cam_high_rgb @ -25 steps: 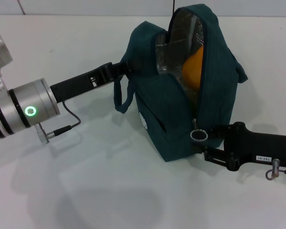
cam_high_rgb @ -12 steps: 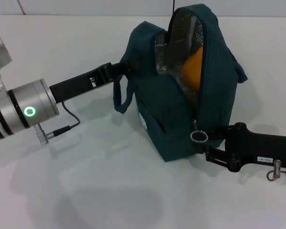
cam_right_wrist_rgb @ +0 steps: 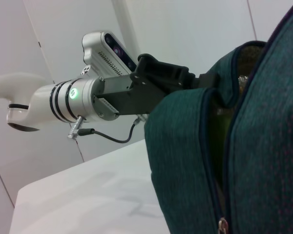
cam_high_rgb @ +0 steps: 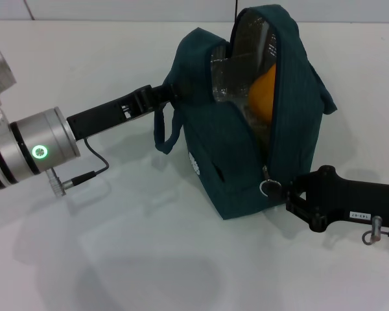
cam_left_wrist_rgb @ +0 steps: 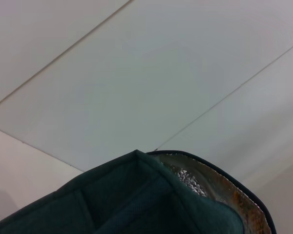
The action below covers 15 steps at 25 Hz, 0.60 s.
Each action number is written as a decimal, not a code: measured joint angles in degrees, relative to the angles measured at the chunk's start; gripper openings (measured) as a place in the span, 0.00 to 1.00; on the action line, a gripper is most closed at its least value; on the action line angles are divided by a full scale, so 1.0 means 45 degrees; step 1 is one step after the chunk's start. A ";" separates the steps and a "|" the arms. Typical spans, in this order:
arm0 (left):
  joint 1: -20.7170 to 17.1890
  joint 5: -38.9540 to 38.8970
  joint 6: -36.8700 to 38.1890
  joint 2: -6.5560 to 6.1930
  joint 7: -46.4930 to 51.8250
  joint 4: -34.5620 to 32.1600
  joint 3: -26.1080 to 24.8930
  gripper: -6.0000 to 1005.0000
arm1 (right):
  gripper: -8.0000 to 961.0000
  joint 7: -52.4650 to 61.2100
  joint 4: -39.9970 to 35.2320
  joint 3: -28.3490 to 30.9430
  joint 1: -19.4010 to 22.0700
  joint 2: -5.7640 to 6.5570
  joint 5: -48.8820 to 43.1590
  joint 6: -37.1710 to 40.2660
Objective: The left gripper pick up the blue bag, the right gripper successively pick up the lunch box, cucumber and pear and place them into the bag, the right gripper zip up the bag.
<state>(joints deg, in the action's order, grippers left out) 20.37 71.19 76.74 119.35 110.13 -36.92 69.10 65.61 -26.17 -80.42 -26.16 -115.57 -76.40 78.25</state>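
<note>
The bag [cam_high_rgb: 240, 155] stands upright on the white table [cam_high_rgb: 117, 259], its zipper open down the front, foil lining and the orange pear [cam_high_rgb: 264, 91] showing inside. The left gripper [cam_high_rgb: 170, 91] is clamped on the bag's far left top edge. The right gripper [cam_high_rgb: 286, 192] sits low on the near right, closed on the ring pull [cam_high_rgb: 270, 187].

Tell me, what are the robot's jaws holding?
The left gripper holds the dark teal fabric bag by its top edge; the right gripper grips the ring zipper pull.
</note>
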 joint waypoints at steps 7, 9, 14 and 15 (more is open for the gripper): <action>-0.0020 -0.0001 0.0009 0.0000 0.0000 0.0002 -0.0005 0.05 | 0.02 -0.0090 -0.0099 0.0000 0.0172 0.0000 0.0027 0.0183; -0.0035 -0.0001 0.0017 0.0000 -0.0001 0.0001 -0.0005 0.05 | 0.02 -0.0146 -0.0152 0.0010 0.0229 0.0005 0.0027 0.0379; -0.0138 -0.0004 0.0033 -0.0001 -0.0001 0.0002 -0.0005 0.05 | 0.02 -0.0167 -0.0258 0.0336 0.0454 0.0035 0.0025 0.0870; -0.0169 -0.0004 0.0037 0.0000 -0.0001 0.0000 -0.0005 0.05 | 0.02 -0.0167 -0.0270 0.0480 0.0516 0.0044 0.0019 0.0982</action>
<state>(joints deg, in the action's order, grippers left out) 19.61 71.17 76.90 119.35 110.13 -36.92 69.08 64.86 -27.39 -78.26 -23.83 -115.37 -76.31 82.67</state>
